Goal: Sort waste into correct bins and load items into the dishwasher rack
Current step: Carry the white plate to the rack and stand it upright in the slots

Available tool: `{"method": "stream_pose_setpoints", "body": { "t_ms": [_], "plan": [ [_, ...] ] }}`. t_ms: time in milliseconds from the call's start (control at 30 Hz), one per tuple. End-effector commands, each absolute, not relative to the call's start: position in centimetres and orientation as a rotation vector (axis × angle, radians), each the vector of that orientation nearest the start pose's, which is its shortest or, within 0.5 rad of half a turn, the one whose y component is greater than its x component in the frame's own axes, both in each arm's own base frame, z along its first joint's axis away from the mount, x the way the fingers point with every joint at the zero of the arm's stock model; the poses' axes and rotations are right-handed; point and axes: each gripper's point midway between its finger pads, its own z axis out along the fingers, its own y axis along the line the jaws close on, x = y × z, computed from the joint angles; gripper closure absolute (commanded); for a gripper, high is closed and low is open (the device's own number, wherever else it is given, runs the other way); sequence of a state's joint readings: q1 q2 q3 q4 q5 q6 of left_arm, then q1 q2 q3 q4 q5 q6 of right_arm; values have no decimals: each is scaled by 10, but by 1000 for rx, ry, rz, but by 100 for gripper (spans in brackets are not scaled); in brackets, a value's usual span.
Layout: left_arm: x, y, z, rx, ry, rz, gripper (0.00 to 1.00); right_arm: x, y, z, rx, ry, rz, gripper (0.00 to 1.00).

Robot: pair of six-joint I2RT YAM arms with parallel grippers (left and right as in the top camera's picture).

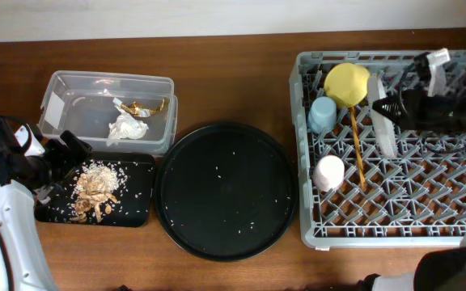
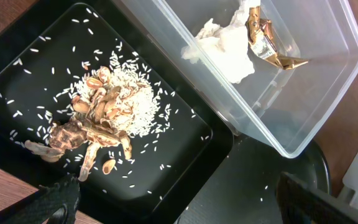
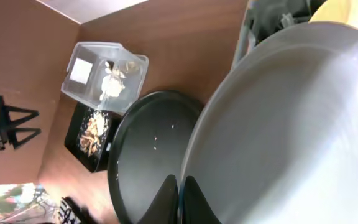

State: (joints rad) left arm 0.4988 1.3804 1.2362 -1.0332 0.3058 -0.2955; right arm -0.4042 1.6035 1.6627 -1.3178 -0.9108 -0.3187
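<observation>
Plate work falls to my right arm: the pale round plate (image 3: 291, 124) is gripped by its rim in my right pincer (image 3: 179, 190), which is clenched on it. Seen from above, it stands on edge over the rack (image 1: 306, 202), toward the back and just left of the middle. Its thin line runs from the back of the rack toward the front. I cannot tell whether its lower edge already touches the lattice floor.

The chopsticks (image 1: 357, 153) lie just to its left, running much the same way. The yellow bowl (image 1: 346, 83), the blue cup (image 1: 323, 115) and the pink cup (image 1: 328, 172) sit further left in the rack.

My left pincer (image 2: 185, 200) is released, its fingers spread wide. It hangs over the shallow black tray (image 1: 140, 190) that holds the food scraps (image 1: 95, 187). That is well apart from the rack, across the round black tray (image 1: 225, 190), so the right arm is much the nearer.

The napkin (image 1: 126, 128) and the gold wrapper (image 1: 148, 107) lie in the clear tub (image 1: 63, 97), so I judge the plate to be the last piece to load. The next move calls for lowering it straight down between the peg rows, edge in line with them, and only then letting go. A drift to the left could knock the chopsticks
</observation>
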Motion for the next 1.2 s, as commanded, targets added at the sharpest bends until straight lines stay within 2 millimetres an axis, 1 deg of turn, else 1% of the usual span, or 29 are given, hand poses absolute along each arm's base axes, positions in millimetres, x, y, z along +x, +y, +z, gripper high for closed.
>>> {"method": "stream_pose_setpoints", "body": {
  "t_ms": [0,67,133,233,267,367,400,433,467,500,633,667,700,733,800,833,867,900,933,967,1033,1100,1133,1167],
  "plan": [
    [299,104,178,-971,2518,-360,1,362,0,263,-79,2348,1065,96],
    [299,104,178,-971,2518,-360,1,370,12,276,-85,2223,1267,96],
    [299,104,178,-972,2518,-360,1,370,12,271,-71,2235,1277,96],
    [299,104,178,-971,2518,-360,1,366,4,252,-35,2347,1187,96],
    [299,104,178,-971,2518,-360,1,365,5,248,-27,2353,1196,96],
    [299,104,178,-971,2518,-360,1,363,2,222,-6,2396,1175,96],
    [299,104,178,-971,2518,-360,1,364,2,218,18,2398,1179,96],
    [299,104,178,-971,2518,-360,1,366,1,217,28,2395,1177,96],
    [299,104,178,-971,2518,-360,1,370,0,219,83,2390,1191,96],
    [299,104,178,-971,2518,-360,1,378,1,227,152,2346,1252,96],
    [299,104,178,-971,2518,-360,1,385,-3,229,315,2349,1296,95],
    [299,104,178,-971,2518,-360,0,383,-4,225,334,2373,1277,96],
    [299,104,178,-971,2518,-360,1,380,-9,215,369,2427,1212,96],
    [299,104,178,-971,2518,-360,1,376,-19,200,413,2504,1101,96],
    [299,104,178,-971,2518,-360,1,372,-35,183,459,2590,939,96],
    [299,104,178,-971,2518,-360,1,371,-37,181,464,2598,918,92],
    [299,104,178,-972,2518,-360,1,372,-37,181,460,2595,916,81],
    [299,104,178,-971,2518,-360,1,374,-38,182,455,2589,912,72],
    [299,104,178,-971,2518,-360,0,375,-38,182,451,2584,908,66],
    [299,104,178,-971,2518,-360,1,380,-41,184,432,2563,893,50],
    [299,104,178,-971,2518,-360,1,390,-44,188,397,2523,865,31],
    [299,104,178,-971,2518,-360,1,395,-45,190,378,2501,867,24],
    [299,104,178,-971,2518,-360,0,397,-41,195,359,2474,906,22],
    [299,104,178,-971,2518,-360,1,405,-30,214,284,2380,1013,17]
  ]
}}
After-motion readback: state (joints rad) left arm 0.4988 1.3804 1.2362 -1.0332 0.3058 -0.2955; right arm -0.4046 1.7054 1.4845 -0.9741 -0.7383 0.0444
